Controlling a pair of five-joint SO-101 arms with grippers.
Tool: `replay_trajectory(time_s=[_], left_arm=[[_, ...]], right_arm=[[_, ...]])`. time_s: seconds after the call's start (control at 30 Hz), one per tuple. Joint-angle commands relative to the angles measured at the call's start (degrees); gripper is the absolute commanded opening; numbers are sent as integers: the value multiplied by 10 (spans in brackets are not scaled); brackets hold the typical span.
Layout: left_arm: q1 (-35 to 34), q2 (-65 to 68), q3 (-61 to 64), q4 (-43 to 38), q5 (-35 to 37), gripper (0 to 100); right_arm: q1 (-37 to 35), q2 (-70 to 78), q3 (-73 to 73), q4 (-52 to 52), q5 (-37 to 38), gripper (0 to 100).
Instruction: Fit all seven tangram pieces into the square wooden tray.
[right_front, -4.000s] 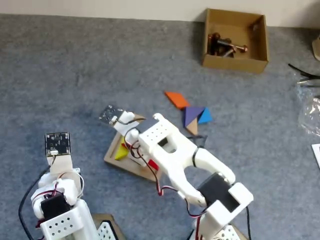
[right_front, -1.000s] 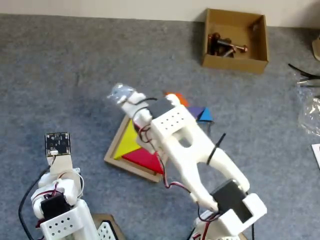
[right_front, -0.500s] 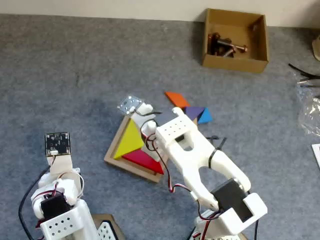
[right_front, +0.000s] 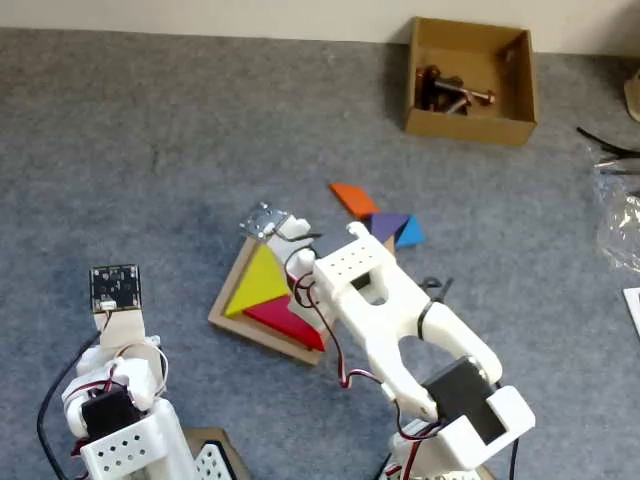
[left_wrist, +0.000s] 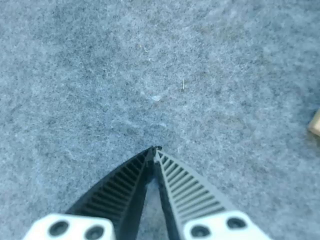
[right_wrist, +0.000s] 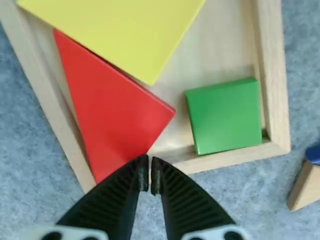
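right tool (right_wrist: 149, 176) sits low over the near rim of the square wooden tray (right_wrist: 272, 75), fingers pressed together, nothing between them, the tips just off the corner of the red triangle (right_wrist: 110, 130)

three pieces are in: the yellow triangle (right_wrist: 115, 30) lies with one edge against a shorter side of the red one, and the green square (right_wrist: 224, 122) is tucked into a tray corner, touching the rim on two sides; bare wood shows between the green square and the triangles

out on the grey counter (left_wrist: 150, 75) the rest wait beyond the tray: the orange piece (right_front: 352, 198), the purple piece (right_front: 385, 226) touching the blue piece (right_front: 410, 233), and a plain wooden piece (right_wrist: 304, 187) just beside the tray's corner; that makes four loose that i can count, and they look like the whole remainder

left tool (left_wrist: 155, 150) is parked well apart from all this, fingers closed on nothing over bare counter

my read: we're still adjusting the pieces in the tray, a bit under halfway through; the next move calls for the right tool to push the red and yellow triangles into place with its fingers closed, before it goes for one of the loose pieces, the wooden one being nearest; then it has to be turned to suit the gap by the green square, because that open space is narrow and angled, and a careless drop could ride up on the red triangle's edge
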Motion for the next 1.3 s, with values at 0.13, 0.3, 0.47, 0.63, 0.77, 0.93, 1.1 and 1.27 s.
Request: replay_trajectory(time_s=[0.13,0.3,0.47,0.63,0.77,0.93,1.1,1.27], left_arm=[[8,-3,12,5,5,5],[8,-3,12,5,5,5],[8,-3,12,5,5,5],[8,-3,12,5,5,5],[8,-3,12,5,5,5],[8,-3,12,5,5,5],[8,-3,12,5,5,5],[8,-3,12,5,5,5]], right_arm=[[5,-35,18,-50,2,5],[-38,-35,52,-87,2,5],[-67,-35,53,-87,2,5],[-66,-35,52,-87,2,5],[-63,-36,53,-87,2,5],[-63,-36,56,-87,2,5],[-63,-36,58,-74,2,5],[-63,-40,57,-25,2,5]])
